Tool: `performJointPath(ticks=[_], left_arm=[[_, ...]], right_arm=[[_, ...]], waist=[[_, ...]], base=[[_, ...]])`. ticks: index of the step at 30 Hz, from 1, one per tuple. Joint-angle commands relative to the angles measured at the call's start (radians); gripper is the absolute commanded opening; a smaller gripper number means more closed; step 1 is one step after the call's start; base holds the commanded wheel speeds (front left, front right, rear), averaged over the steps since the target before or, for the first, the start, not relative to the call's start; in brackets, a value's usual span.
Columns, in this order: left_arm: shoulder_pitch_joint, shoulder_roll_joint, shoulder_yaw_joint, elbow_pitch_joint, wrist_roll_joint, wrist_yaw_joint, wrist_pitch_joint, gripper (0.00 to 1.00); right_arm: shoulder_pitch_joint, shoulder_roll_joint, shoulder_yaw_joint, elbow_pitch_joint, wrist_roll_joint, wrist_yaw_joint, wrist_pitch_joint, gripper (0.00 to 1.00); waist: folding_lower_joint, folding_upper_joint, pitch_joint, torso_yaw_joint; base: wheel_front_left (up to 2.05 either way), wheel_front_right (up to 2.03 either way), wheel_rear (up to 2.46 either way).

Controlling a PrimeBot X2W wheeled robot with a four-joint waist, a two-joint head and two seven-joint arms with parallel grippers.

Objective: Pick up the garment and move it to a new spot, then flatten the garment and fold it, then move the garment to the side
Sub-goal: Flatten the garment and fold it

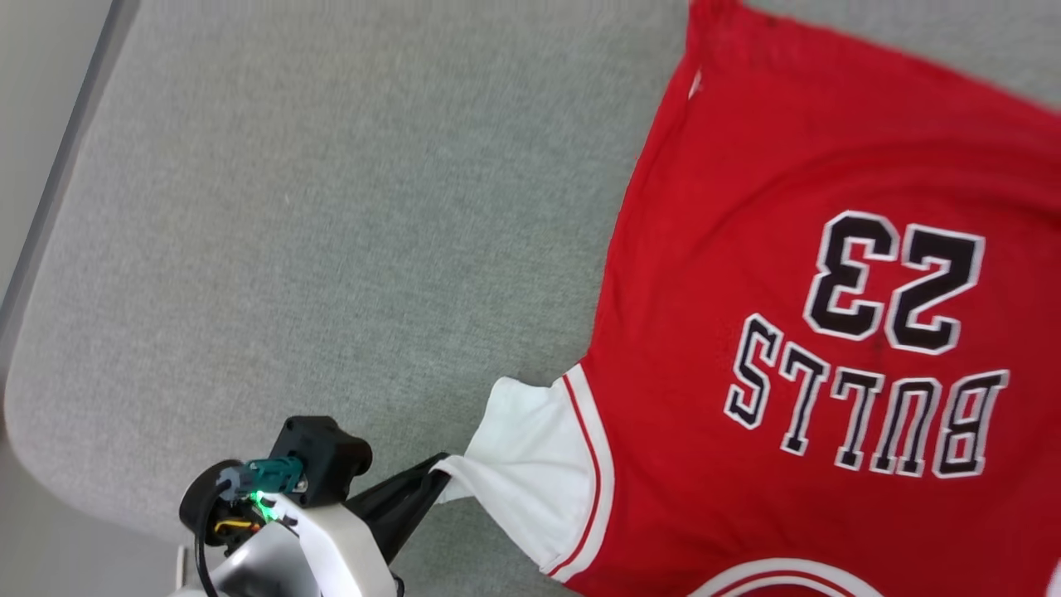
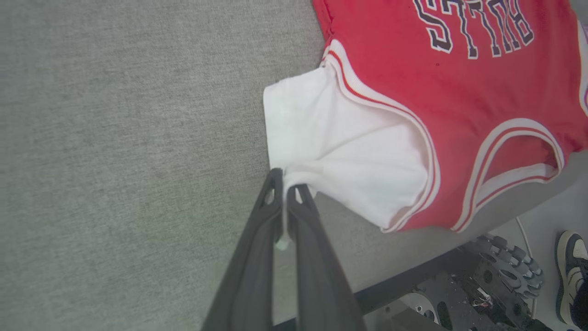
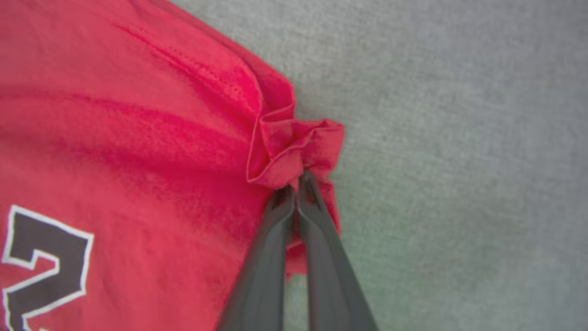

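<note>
**Two thin pinches, either ready to slip**

Holding the garment point(image 1: 787, 207) at two places and nowhere else. Clamped in the left fingers point(image 2: 262, 230), pressed together: just the cuff corner of the white sleeve point(image 2: 340, 151), right at the tips, with the red body fanning away beyond them and to their right. Clamped in the right fingers point(image 3: 268, 248), likewise pressed together: a crumpled red corner point(image 3: 294, 147), bunched just past the tips, the rest spreading off to their left. Otherwise lying print-up on the grey surface point(image 1: 331, 207).

Could lose either hold under a firm pull, with so little cloth caught between the tips. Could stretch the sleeve out long and skew the body rather than flatten it, if tugged unevenly from two such different points. Could press the bunched folds at the red corner into a lasting crease once laid down. Could also slide the collar end off the surface, lying as it does close to the edge below and to the right of the left fingers.

Counted: one garment; two sets of fingers, two fingers apiece; one white sleeve in sight; one surface; one shoe point(image 2: 572, 271) on the floor, far to the right of the left fingers.
</note>
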Motion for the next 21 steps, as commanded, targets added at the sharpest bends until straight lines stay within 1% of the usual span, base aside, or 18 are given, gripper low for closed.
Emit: performJointPath(ticks=[1, 5, 6, 9, 13, 17, 21], left_arm=[[0.014, 0.003, 0.004, 0.007, -0.010, 0.009, 0.002, 0.00], [0.045, 0.000, 0.004, 0.023, -0.028, 0.025, -0.003, 0.00], [0.045, 0.000, 0.004, 0.023, -0.028, 0.025, -0.003, 0.00], [0.070, -0.003, 0.008, 0.041, -0.041, 0.041, -0.012, 0.00], [0.106, -0.009, 0.013, 0.059, -0.053, 0.059, -0.034, 0.00], [0.132, -0.021, 0.021, 0.072, -0.070, 0.074, -0.056, 0.00], [0.141, -0.026, 0.042, 0.086, -0.069, 0.092, -0.082, 0.00]], right_arm=[[0.078, 0.003, 0.004, 0.021, 0.016, -0.002, -0.009, 0.00], [0.188, 0.019, 0.004, 0.003, 0.065, -0.002, -0.047, 0.00], [0.188, 0.019, 0.004, 0.003, 0.065, -0.002, -0.047, 0.00], [0.280, 0.034, -0.010, -0.018, 0.119, -0.002, -0.071, 0.00], [0.415, 0.030, -0.011, -0.070, 0.167, -0.002, -0.092, 0.00], [0.533, 0.056, -0.072, -0.124, 0.224, -0.001, -0.130, 0.00], [0.645, 0.074, -0.133, -0.180, 0.244, -0.001, -0.142, 0.00]], waist=[[0.0000, 0.0000, -0.086, -0.053], [0.0000, 0.0000, -0.173, -0.095], [0.0000, 0.0000, -0.173, -0.095], [0.0000, 0.0000, -0.232, -0.128], [0.0000, 0.0000, -0.300, -0.170], [0.0000, 0.0000, -0.349, -0.205], [0.0000, 0.0000, -0.378, -0.231]], base=[[0.00, 0.00, 0.00], [0.00, 0.00, 0.00], [0.00, 0.00, 0.00], [0.00, 0.00, 0.00], [0.00, 0.00, 0.00], [0.00, 0.00, 0.00], [0.00, 0.00, 0.00]])
